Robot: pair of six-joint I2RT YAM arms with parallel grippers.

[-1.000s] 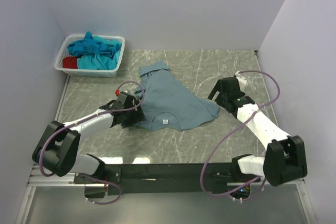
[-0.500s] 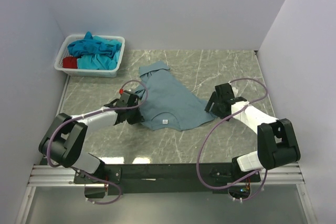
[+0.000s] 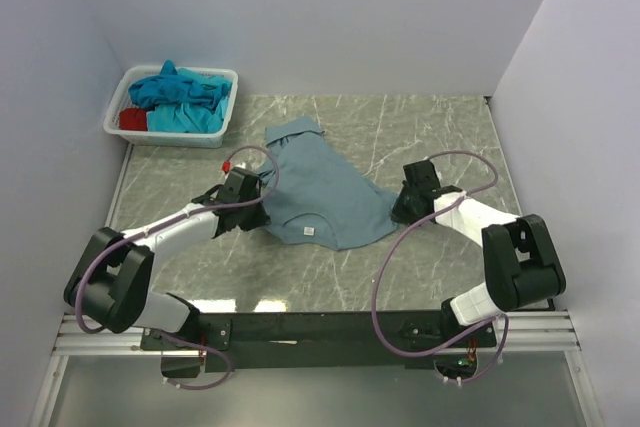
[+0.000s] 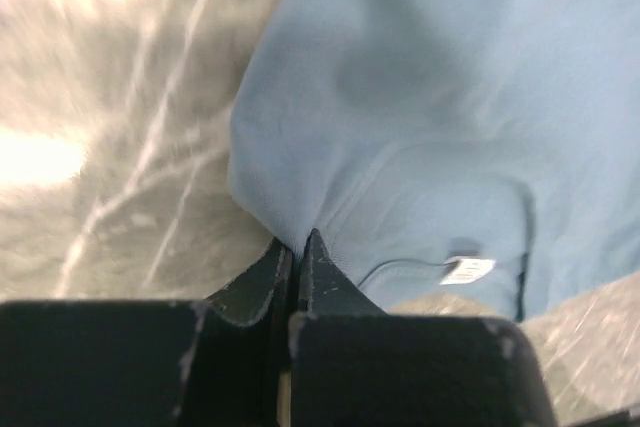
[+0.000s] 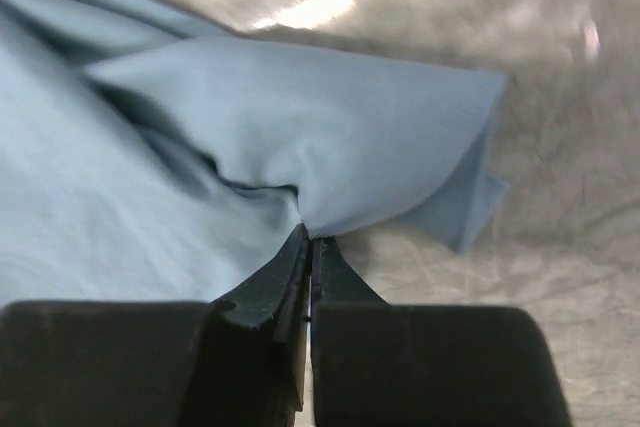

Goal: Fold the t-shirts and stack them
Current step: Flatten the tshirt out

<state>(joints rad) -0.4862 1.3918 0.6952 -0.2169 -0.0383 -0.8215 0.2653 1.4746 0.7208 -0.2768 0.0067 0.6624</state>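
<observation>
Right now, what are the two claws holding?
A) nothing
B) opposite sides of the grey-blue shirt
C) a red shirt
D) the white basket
B: in the wrist views the left gripper and the right gripper are each shut on a pinch of the grey-blue shirt.

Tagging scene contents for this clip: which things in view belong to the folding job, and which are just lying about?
Job: grey-blue t-shirt, pinched by left gripper and right gripper; turquoise t-shirts and red t-shirt, heaped in the white basket.
Lying about: the white basket itself; marble table.
</observation>
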